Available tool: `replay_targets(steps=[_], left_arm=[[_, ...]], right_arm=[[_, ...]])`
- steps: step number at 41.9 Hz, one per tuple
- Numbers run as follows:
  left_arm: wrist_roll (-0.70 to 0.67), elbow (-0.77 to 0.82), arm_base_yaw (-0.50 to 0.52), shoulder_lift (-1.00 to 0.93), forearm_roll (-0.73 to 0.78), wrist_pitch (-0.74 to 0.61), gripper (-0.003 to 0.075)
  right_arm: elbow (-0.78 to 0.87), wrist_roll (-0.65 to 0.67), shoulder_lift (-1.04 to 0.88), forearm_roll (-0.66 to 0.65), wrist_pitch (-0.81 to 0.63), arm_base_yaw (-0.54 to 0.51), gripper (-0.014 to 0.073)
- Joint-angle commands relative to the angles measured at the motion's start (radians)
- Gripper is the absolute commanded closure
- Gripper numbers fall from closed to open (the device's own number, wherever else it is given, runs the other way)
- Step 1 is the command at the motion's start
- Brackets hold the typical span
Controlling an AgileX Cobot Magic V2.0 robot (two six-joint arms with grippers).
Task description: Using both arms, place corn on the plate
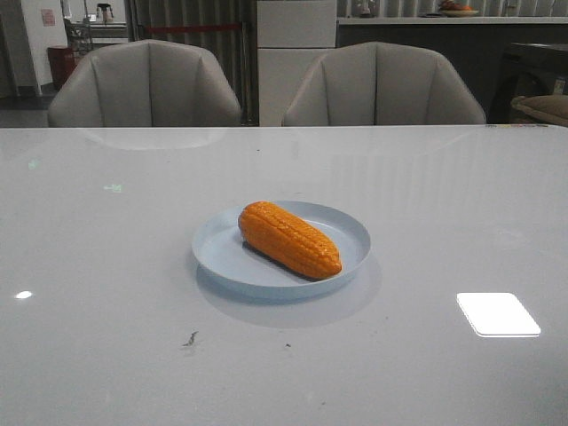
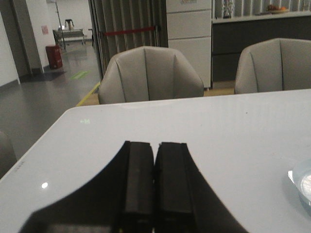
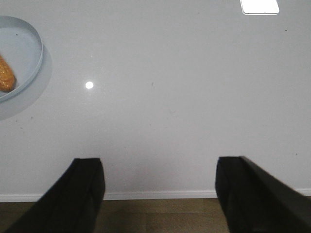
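Note:
The orange corn (image 1: 288, 239) lies on the pale-blue plate (image 1: 217, 251) in the middle of the table, tapered end toward the front right. Neither arm shows in the front view. My left gripper (image 2: 155, 148) is shut and empty above the table's left part, with the plate's rim (image 2: 302, 182) at the edge of its view. My right gripper (image 3: 160, 167) is open and empty over the table's near edge, well away from the plate (image 3: 34, 58) and the corn's tip (image 3: 6, 77).
Two grey chairs (image 1: 146, 84) (image 1: 383, 84) stand behind the table's far edge. A bright light reflection (image 1: 497, 313) lies on the table at the front right. The table's front edge (image 3: 160, 195) shows between my right fingers.

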Motion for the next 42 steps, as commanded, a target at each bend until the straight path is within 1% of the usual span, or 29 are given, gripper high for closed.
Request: replay_targets(steps=[1, 3, 4, 11, 40, 42], left_arm=[[-0.008, 0.061, 0.0, -0.052, -0.017, -0.197, 0.0631], [-0.008, 0.095, 0.0, -0.076, -0.017, -0.22, 0.0631], [-0.008, 0.085, 0.0, -0.076, -0.017, -0.157, 0.0631], [-0.008, 0.087, 0.0, -0.068, -0.017, -0.127, 0.0631], [-0.008, 0.087, 0.0, -0.068, -0.017, -0.127, 0.0631], [-0.008, 0.087, 0.0, -0.068, -0.017, -0.127, 0.0631]], right_arm=[[-0.026, 0.002, 0.01, -0.006, -0.058, -0.006, 0.0013], [-0.026, 0.002, 0.01, -0.006, -0.057, -0.006, 0.0013], [-0.026, 0.002, 0.01, -0.006, -0.057, -0.006, 0.0013], [-0.026, 0.002, 0.009, -0.006, -0.049, -0.006, 0.0013], [-0.026, 0.002, 0.009, -0.006, -0.049, -0.006, 0.0013], [-0.026, 0.002, 0.009, -0.028, -0.048, -0.006, 0.0013]])
